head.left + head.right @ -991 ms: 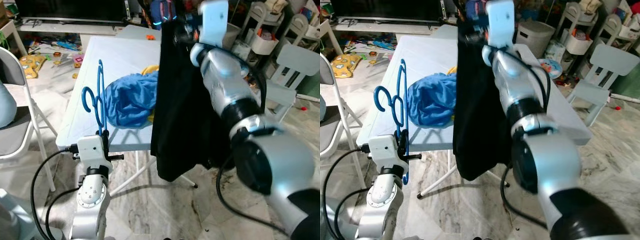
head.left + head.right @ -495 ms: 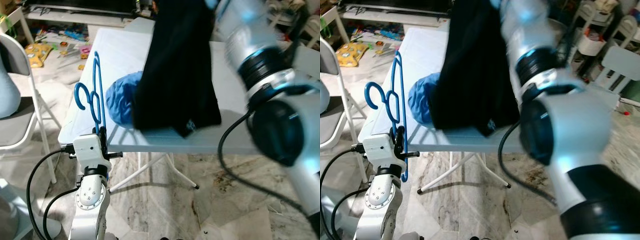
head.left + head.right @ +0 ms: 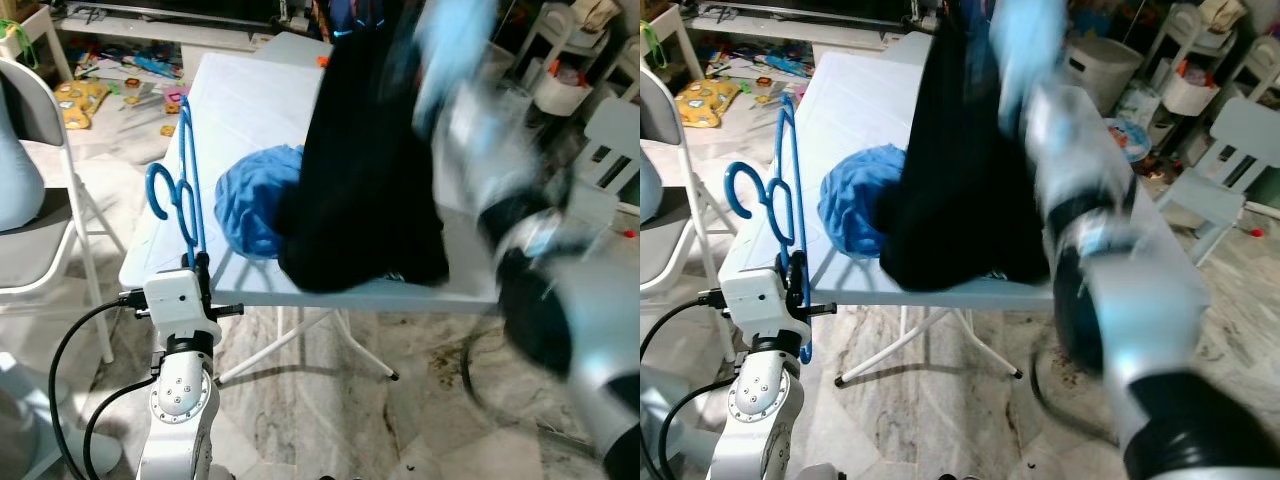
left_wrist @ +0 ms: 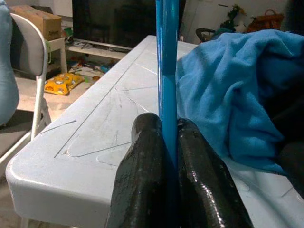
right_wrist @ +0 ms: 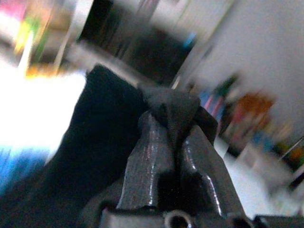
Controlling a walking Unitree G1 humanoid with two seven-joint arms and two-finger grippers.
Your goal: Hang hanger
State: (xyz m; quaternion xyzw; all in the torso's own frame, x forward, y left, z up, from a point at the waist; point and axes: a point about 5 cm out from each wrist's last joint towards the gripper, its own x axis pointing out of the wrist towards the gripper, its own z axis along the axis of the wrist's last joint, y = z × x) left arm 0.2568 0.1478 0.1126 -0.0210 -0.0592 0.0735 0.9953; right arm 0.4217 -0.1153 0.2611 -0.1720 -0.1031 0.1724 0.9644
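Hanger (image 3: pixel 185 205) blue, upright at table (image 3: pixel 240 110) edge, its bar pinched between left gripper (image 4: pixel 170 142) fingers; right gripper (image 5: pixel 175 137) fingers clamp black garment (image 3: pixel 365 180) over table.

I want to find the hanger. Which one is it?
Look at the white folding table. At its near left corner, the robot's left claw pinches a thin blue plastic hanger upright. The crumpled blue cloth beside it is soft; the hanger is hard and hooked.

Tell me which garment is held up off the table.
The black garment, pinched in the right gripper; the blue garment lies heaped on the table.
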